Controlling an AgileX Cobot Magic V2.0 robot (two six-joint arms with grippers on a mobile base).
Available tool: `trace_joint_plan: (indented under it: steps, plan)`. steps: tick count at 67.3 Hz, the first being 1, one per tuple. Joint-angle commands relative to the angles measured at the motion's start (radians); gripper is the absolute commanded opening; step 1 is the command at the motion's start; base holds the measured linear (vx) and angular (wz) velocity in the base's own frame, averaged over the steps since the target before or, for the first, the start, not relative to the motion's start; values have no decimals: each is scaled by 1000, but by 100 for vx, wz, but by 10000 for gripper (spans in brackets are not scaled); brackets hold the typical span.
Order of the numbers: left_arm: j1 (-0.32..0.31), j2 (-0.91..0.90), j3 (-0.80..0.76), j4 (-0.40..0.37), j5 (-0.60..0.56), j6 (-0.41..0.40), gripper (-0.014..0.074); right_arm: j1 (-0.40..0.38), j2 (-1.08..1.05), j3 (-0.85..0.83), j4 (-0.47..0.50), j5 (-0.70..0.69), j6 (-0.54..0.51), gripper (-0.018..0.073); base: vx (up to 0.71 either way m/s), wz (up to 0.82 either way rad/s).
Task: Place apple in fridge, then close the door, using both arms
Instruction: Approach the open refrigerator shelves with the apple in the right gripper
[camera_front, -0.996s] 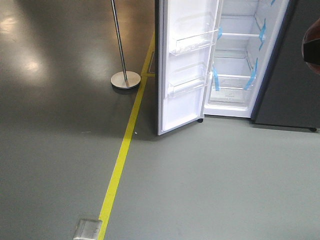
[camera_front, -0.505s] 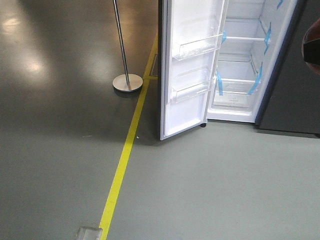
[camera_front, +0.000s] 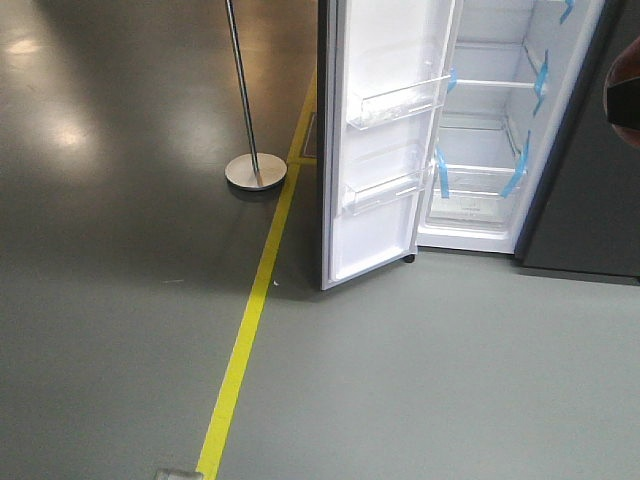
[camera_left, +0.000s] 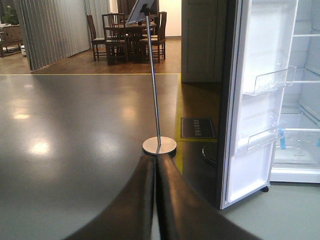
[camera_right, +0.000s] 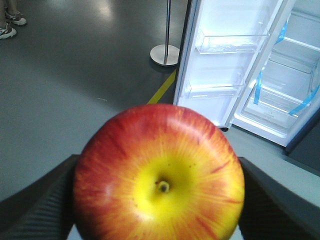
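Apple (camera_right: 159, 175) sits clamped in the right gripper (camera_right: 160, 202), well short of the fridge (camera_front: 480, 150), door (camera_front: 380, 40) wide open. Left gripper (camera_left: 155, 200) pinched shut, empty. Best roll closer, aim for a shelf (camera_front: 490, 83) middle, clear of the door's bins (camera_front: 395, 105).

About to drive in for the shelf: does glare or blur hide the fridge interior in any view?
Front view: fridge interior evenly lit and sharp; glare only on the dark floor. Left wrist view: interior bright but readable, shut left gripper dark in the foreground. Right wrist view: apple fills the foreground, shelves behind somewhat washed out.
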Motion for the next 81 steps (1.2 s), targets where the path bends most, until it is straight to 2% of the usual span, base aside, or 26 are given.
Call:
trace_joint_plan:
  steps: [1, 81]
  plan:
    - [-5, -16, -19, -3, -68, -2, -6, -3, -10, -22, 5, -78, -7, 150, 7, 0]
    - [-5, -16, -19, -3, -68, -2, -6, -3, -10, -22, 5, -78, -7, 150, 5, -1]
